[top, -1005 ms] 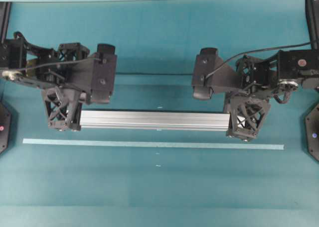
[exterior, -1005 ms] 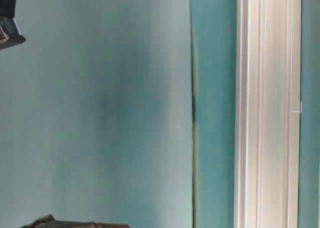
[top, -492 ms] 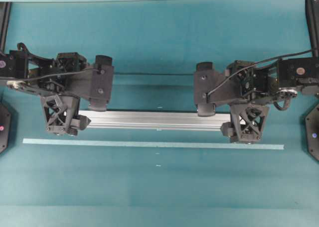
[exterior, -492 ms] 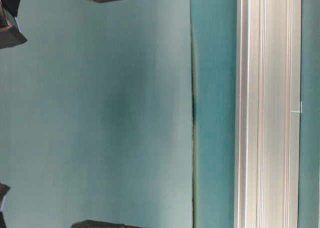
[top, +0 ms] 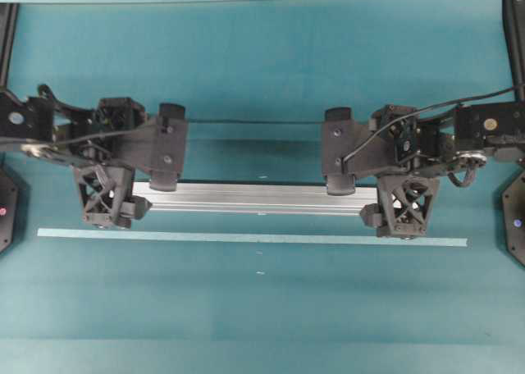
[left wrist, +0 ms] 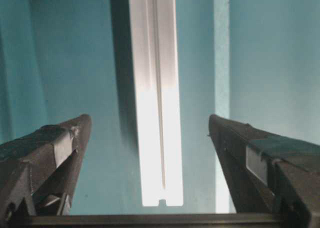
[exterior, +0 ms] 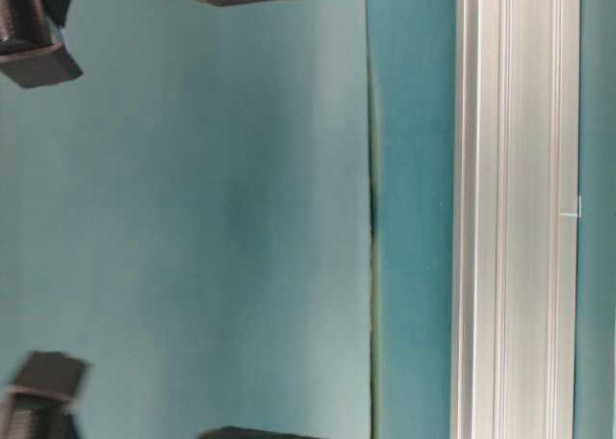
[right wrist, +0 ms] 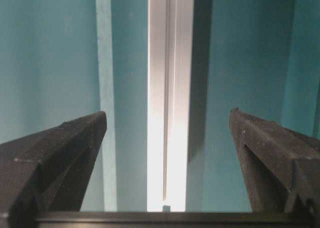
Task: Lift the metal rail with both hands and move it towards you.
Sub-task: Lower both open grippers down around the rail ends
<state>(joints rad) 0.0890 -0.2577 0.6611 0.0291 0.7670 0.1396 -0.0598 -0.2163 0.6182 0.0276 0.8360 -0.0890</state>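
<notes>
Teal tabletop (top: pixel 262 308) carries the metal rail (top: pixel 254 198), lying flat just behind a pale tape strip (top: pixel 246 238). My left pincer (left wrist: pixel 150 153) and right pincer (right wrist: pixel 167 153) stand spread, 1 straddling each rail end, evidently positioned for a level 2-point lift.

I work in a robotics lab, at a test bench. The table (top: pixel 262 308) under me is covered edge to edge in plain teal matting, with a seam running across it. A pale tape strip (top: pixel 246 238) is laid parallel to the table's near edge as a marker. Black base brackets (top: pixel 515 218) are fixed at the table's left and right edges, and black frame posts (top: pixel 513 21) stand at its far corners.
</notes>
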